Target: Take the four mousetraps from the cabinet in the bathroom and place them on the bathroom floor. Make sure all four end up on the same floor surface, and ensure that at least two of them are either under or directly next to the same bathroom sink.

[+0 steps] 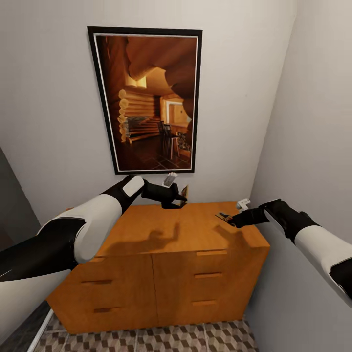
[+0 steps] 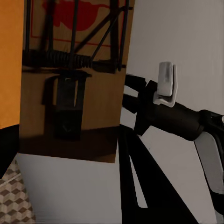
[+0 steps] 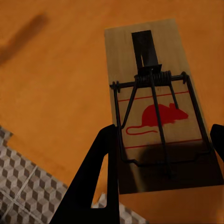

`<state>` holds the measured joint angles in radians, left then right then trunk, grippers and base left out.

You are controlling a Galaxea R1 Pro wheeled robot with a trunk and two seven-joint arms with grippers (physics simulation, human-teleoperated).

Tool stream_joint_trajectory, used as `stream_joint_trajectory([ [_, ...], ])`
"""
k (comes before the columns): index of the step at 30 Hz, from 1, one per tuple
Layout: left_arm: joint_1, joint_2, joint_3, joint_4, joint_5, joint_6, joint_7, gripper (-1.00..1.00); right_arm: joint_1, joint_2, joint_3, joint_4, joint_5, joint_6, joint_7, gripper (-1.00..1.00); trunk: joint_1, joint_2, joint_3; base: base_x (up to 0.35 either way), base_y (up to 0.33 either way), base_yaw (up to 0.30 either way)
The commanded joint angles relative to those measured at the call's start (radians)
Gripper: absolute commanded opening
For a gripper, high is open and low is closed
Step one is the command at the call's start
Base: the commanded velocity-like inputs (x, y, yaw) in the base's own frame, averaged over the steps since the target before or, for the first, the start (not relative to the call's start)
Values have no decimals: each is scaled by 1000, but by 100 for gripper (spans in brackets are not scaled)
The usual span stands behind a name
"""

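Observation:
The orange-brown cabinet (image 1: 161, 234) stands in a corner against the wall. My left gripper (image 1: 177, 196) hovers over its back edge, shut on a wooden mousetrap (image 1: 184, 190) held upright. In the left wrist view this mousetrap (image 2: 70, 79) shows a red mouse print and a wire spring. My right gripper (image 1: 233, 219) is over the top's right side, shut on a second mousetrap (image 1: 224, 215) held just above the wood. The right wrist view shows that mousetrap (image 3: 154, 60) flat between the two black fingers (image 3: 100, 177). Cube-pattern bathroom floor (image 1: 195, 340) lies in front of the cabinet. The sink is out of view.
A large framed picture (image 1: 146, 98) hangs on the wall above the cabinet. A plain wall (image 1: 313, 122) closes in tightly on the right. A dark panel (image 1: 10, 195) edges the left side.

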<state>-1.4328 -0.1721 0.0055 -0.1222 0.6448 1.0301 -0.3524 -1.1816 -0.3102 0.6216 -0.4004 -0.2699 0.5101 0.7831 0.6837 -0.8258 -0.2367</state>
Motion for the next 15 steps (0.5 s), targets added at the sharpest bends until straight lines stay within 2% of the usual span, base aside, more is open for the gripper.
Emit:
stream_joint_trajectory([
  [1,0,0,1,0,-18,0,-10,-100,-1,-1,6,-2,-12,8,-1,-100,0,-1,-1,-26,-7,35],
  [8,14,2,1,-6,-31,-1,-8,-100,-1,0,6,-2,-12,8,-1,-100,0,-1,0,-11,8,14],
  [15,18,3,1,-8,-33,-2,-8,-100,-1,0,6,-2,-12,8,-1,-100,0,-1,0,-77,226,1],
])
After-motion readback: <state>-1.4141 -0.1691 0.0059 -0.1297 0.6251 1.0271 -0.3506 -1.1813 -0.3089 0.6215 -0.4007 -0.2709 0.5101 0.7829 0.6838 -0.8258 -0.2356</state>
